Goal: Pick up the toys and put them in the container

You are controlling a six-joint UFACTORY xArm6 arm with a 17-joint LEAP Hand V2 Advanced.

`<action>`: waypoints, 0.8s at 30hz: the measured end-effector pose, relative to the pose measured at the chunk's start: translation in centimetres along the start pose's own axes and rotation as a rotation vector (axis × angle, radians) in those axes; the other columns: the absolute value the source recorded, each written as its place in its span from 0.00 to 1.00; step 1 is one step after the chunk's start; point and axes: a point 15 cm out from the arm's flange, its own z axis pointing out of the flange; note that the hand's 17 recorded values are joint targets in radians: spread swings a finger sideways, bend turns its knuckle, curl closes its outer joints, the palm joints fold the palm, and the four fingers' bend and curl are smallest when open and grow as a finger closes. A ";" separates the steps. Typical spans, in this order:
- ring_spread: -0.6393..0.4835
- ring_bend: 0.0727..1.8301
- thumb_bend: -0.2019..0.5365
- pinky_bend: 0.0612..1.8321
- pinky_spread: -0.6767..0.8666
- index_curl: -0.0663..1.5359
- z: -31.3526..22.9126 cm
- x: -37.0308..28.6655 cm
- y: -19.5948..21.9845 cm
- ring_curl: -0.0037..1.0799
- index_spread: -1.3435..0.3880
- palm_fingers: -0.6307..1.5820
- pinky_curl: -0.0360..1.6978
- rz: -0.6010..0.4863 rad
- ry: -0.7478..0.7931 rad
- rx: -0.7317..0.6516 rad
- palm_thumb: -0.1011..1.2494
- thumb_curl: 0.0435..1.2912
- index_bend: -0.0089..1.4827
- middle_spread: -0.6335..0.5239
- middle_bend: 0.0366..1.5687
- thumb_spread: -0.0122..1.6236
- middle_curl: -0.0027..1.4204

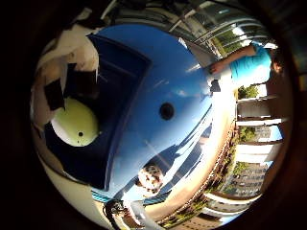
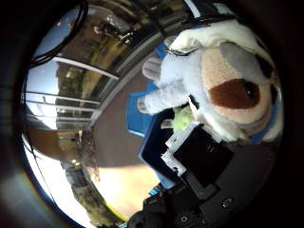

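Little finger side palm view, from the frame's outer rim inward: white and black fingers (image 1: 57, 81) of the right hand (image 1: 72, 57), curled in over a dark blue container (image 1: 120, 72). Inside that container, on its floor, a pale yellow-green ball (image 1: 74, 122), partly covered by one black finger part. Beside the container, past its raised wall, a bright blue desk (image 1: 182, 86) with a small dark round hole (image 1: 166, 110) near the middle of the frame. On the desk, outside the container and well apart from the ball, a small white toy with brown spots (image 1: 151, 178), close to the desk's edge. Beyond the edge, sunlit paving and buildings.

Thumb side palm view, in the same order: glass fronts and railings first, then brown ground, then a corner of the blue container again with a sliver of the yellow-green ball showing in it. Closest to the palm, filling much of the frame: a plush dog (image 2: 223, 80), white body, tan muzzle, brown patch round a dark eye, grey ear, one paw stuck out sideways. Hangs over the container, above the ball, not resting on anything visible. Pressed against its underside, a black and white finger part. Fingers clenched, grasping the plush dog against the palm.
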 end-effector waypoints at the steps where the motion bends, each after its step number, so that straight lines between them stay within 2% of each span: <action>1: 0.70 0.63 0.21 0.77 0.64 0.05 0.1 0.1 0.0 0.56 0.55 0.27 0.40 0.002 0.000 0.000 0.65 0.51 0.72 0.41 0.40 0.66 0.63; 4: 0.75 0.54 0.22 0.70 0.67 0.05 0.0 0.8 -0.2 0.47 0.57 0.22 0.35 0.003 0.002 0.005 0.63 0.49 0.66 0.46 0.31 0.65 0.55; 5: 0.77 0.49 0.21 0.68 0.68 0.05 0.0 1.0 -0.1 0.43 0.57 0.20 0.34 0.003 0.002 0.004 0.62 0.48 0.61 0.48 0.26 0.65 0.51; 9: 0.81 0.38 0.21 0.61 0.71 0.06 -0.3 1.4 0.2 0.34 0.56 0.20 0.29 -0.003 0.005 -0.004 0.59 0.43 0.45 0.56 0.15 0.65 0.41; 12: 0.83 0.33 0.21 0.58 0.73 0.06 -0.8 2.2 0.4 0.31 0.55 0.21 0.27 -0.004 0.006 -0.005 0.58 0.40 0.36 0.61 0.10 0.65 0.37; 19: 0.85 0.28 0.22 0.53 0.75 0.09 -3.5 3.7 2.4 0.28 0.55 0.25 0.23 -0.002 0.010 -0.036 0.55 0.34 0.21 0.66 0.07 0.65 0.29; 24: 0.85 0.25 0.23 0.48 0.75 0.12 -6.9 4.9 7.5 0.27 0.58 0.25 0.21 -0.016 0.035 -0.156 0.55 0.31 0.15 0.67 0.07 0.65 0.26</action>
